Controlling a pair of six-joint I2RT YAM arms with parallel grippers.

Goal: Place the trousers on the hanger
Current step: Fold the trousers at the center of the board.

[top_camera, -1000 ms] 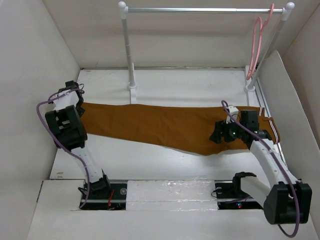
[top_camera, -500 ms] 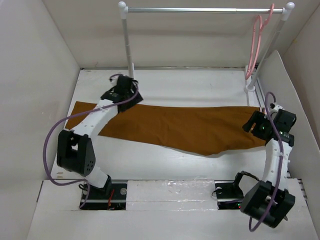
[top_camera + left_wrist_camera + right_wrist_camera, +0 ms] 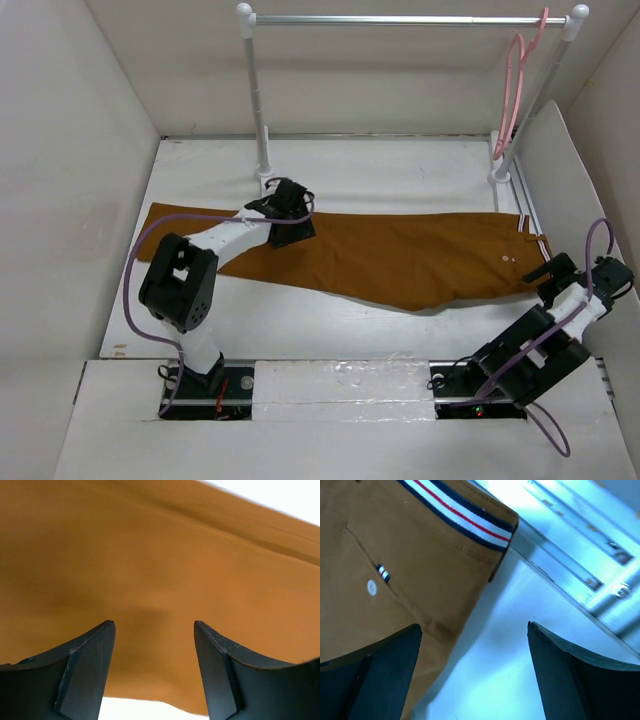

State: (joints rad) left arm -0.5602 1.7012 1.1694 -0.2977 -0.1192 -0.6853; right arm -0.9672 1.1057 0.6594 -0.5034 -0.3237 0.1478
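1. Top external: the trousers [image 3: 400,255] lie flat across the table [image 3: 330,165], with the legs to the left and the waistband [image 3: 535,245] to the right. The hanger [image 3: 515,90] hangs at the right end of the rail [image 3: 400,18], well apart from the cloth. The left gripper [image 3: 290,215] is over the far edge of the legs. The right gripper [image 3: 553,270] is just beside the waistband end
2. Left wrist: the left gripper [image 3: 152,627] has its fingers parted with nothing between them, and the brown cloth fills the view beneath
3. Right wrist: the right gripper [image 3: 474,625] is spread wide and grasps nothing. The striped trim [image 3: 465,517] and a white button [image 3: 371,586] show at the left, with bare table at the right
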